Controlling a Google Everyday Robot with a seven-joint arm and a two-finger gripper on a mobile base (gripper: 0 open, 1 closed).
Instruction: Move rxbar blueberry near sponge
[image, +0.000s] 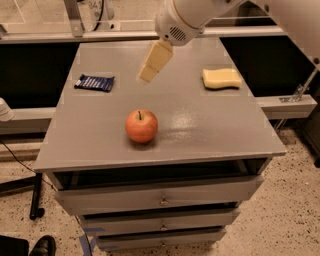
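Observation:
The rxbar blueberry (94, 82), a flat dark navy-blue wrapper with faint white print, lies at the far left of the grey cabinet top (210, 125). The pale yellow sponge (221, 78) lies at the far right of the top. My gripper (148, 74) hangs from the white arm above the far middle of the top, between the two, nearer the bar and well to the right of it. It holds nothing that I can see.
A red-orange apple (141, 126) stands near the front middle of the top. Below are several drawers, the top one (160, 192) slightly open. A metal rail (100, 36) runs behind the cabinet. A dark shoe (42, 246) shows on the floor at lower left.

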